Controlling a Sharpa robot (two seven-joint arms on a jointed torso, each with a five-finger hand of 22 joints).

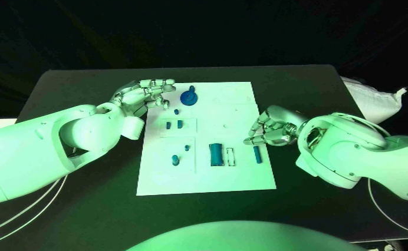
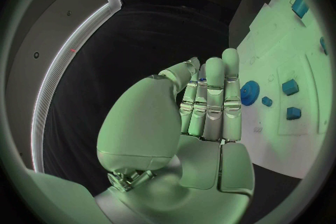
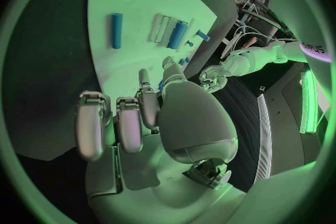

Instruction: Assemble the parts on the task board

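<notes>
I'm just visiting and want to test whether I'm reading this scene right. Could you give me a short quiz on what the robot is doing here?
1. True or false: the left hand is holding the blue gear.
2. Which hand is nearer the blue rod at the task board edge? A) left hand B) right hand
3. Fill in: the wide blue block lies on the ____ task board.

Key:
1. False. The left hand hovers by the board's far corner beside the gear, its fingers apart, holding nothing.
2. B. The right hand sits just beside the rod, also empty.
3. White.
</notes>
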